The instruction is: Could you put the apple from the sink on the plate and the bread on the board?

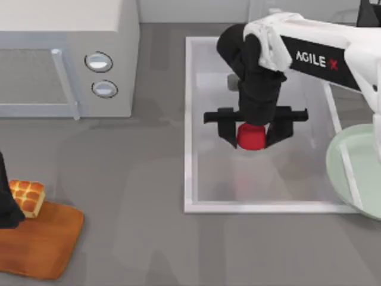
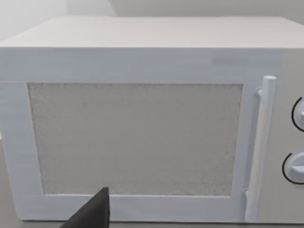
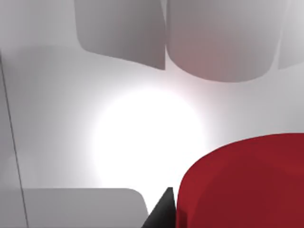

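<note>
Grey worktop [image 1: 137, 196], white microwave [image 1: 65, 56] at back left. Right claw [image 1: 251, 138] over the middle of the sink [image 1: 189, 119], fingers closed on the red apple [image 1: 250, 136]; mint plate [image 1: 348, 167] overlaps the sink's right rim. Bread [image 1: 28, 195] sits on the board [image 1: 44, 241] at front left, left claw [image 1: 7, 205] touching it, grip state can't tell.

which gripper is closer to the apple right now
Right. The right gripper sits around the apple over the sink; the left gripper is far off by the bread.
</note>
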